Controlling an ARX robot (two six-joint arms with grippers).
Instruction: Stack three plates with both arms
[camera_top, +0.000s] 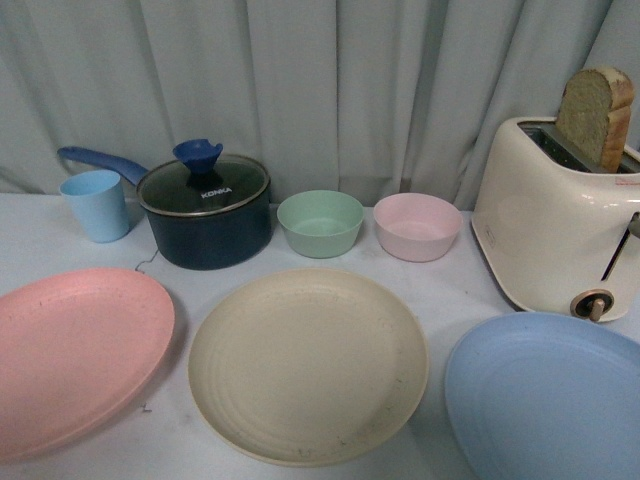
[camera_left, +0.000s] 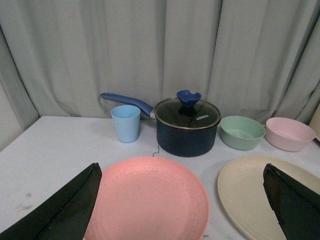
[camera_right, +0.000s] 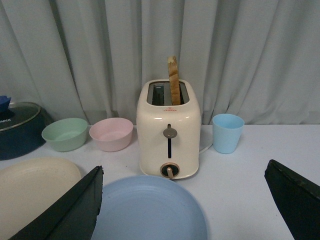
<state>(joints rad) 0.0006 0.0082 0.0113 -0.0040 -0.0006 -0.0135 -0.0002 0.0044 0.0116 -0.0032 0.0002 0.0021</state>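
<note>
Three plates lie side by side on the white table in the front view: a pink plate (camera_top: 70, 355) at the left, a cream-beige plate (camera_top: 308, 362) in the middle, a light blue plate (camera_top: 550, 395) at the right. Neither arm shows in that view. My left gripper (camera_left: 182, 200) hangs open above the pink plate (camera_left: 150, 197), its black fingers (camera_left: 70, 210) spread wide, with the cream plate (camera_left: 250, 192) beside it. Over the blue plate (camera_right: 150, 210), my right gripper (camera_right: 185, 205) is open too, nothing between its fingers (camera_right: 290, 200).
Behind the plates stand a light blue cup (camera_top: 97, 204), a dark blue lidded saucepan (camera_top: 205, 208), a green bowl (camera_top: 320, 222) and a pink bowl (camera_top: 417, 226). A cream toaster (camera_top: 552, 225) holding a bread slice (camera_top: 593, 115) sits close behind the blue plate. Another blue cup (camera_right: 227, 132) stands beside the toaster. A curtain closes the back.
</note>
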